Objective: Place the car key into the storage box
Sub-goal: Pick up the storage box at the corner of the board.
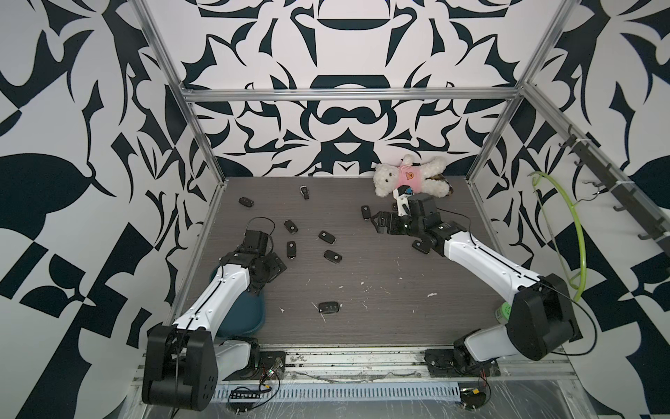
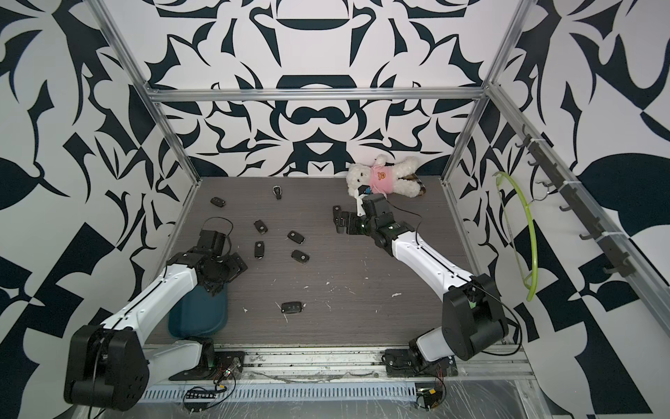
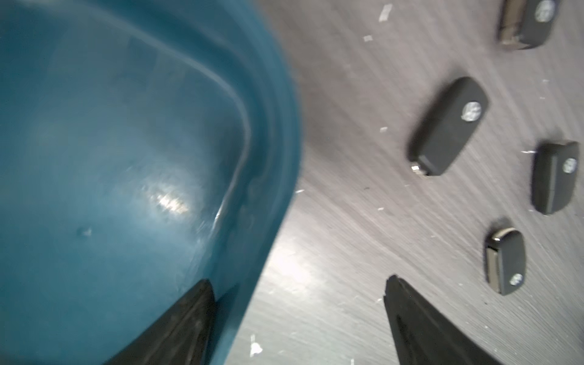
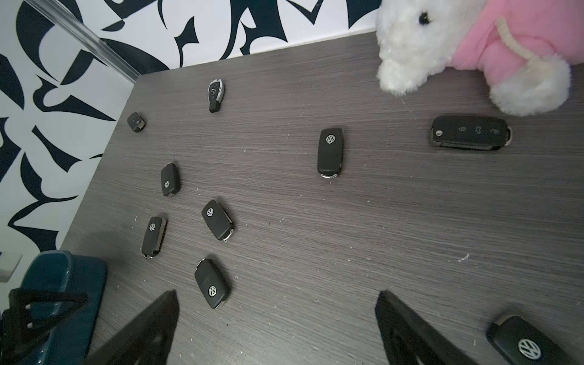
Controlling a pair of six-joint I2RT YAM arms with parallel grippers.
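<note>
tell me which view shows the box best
The left wrist view: the box shows close up, floor and rim visible. In both top views the left arm covers much of it. The right wrist view catches one end.

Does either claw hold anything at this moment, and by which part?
Nothing is held. The left claw, over the storage box rim, and the right claw are both open and empty.

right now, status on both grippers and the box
Left gripper open, empty, straddling the storage box rim. Right gripper open, empty, above table. Car keys loose on table, none seen in box. Nothing blocking.
</note>
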